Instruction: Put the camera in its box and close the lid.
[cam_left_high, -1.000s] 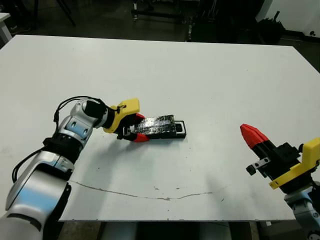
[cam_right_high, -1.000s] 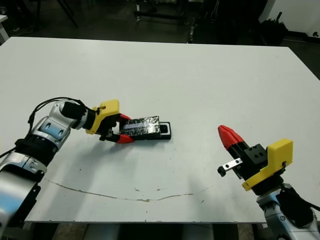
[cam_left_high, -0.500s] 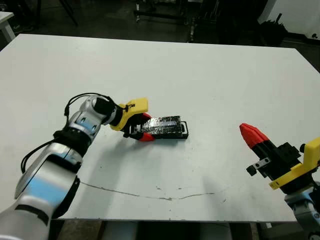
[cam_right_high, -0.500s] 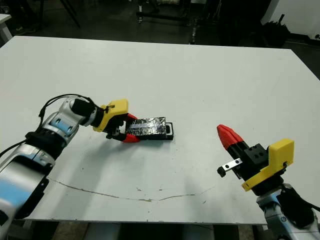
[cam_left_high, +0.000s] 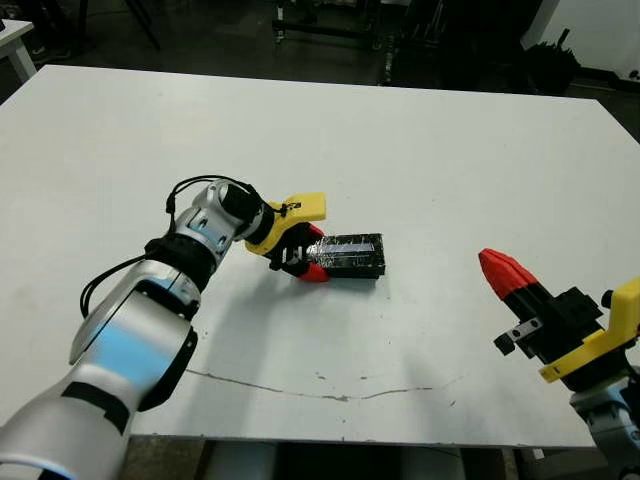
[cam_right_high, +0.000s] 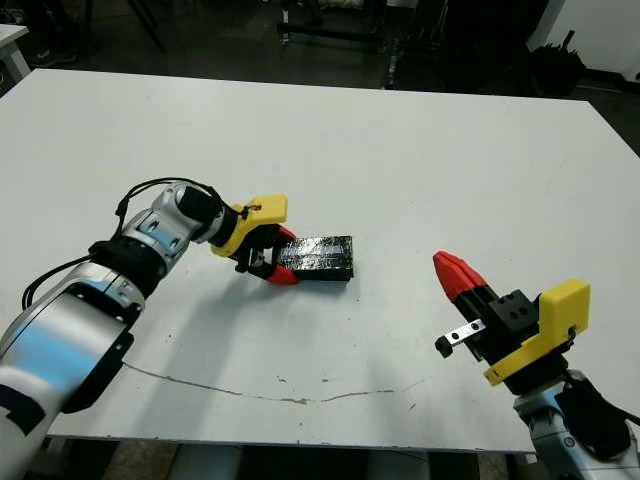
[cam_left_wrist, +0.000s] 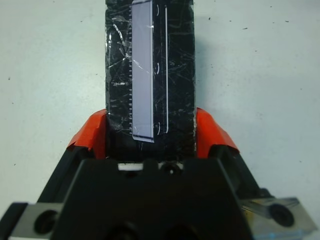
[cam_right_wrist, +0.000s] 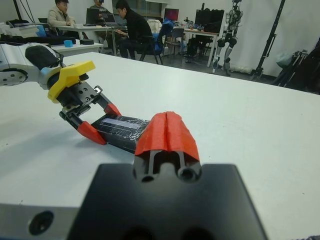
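The lid (cam_left_high: 350, 245), a black slab with a silver-grey mottled top, lies flat over the box (cam_left_high: 356, 270), of which only a black side edge shows beneath. The camera is hidden. My left gripper (cam_left_high: 311, 253) is shut on the lid's near end; in the left wrist view its red fingertips (cam_left_wrist: 93, 136) press both long sides of the lid (cam_left_wrist: 150, 60). My right gripper (cam_left_high: 503, 270) is shut with nothing in it, hanging over the table's front right, well apart from the box.
The white table (cam_left_high: 450, 150) has a thin dark scuff line (cam_left_high: 320, 385) near its front edge. In the right wrist view several people (cam_right_wrist: 127, 25) sit at desks beyond the table's far side.
My left gripper has moved right with the lid, sliding it along the box until the box's far end no longer sticks out. The right arm has stayed put.
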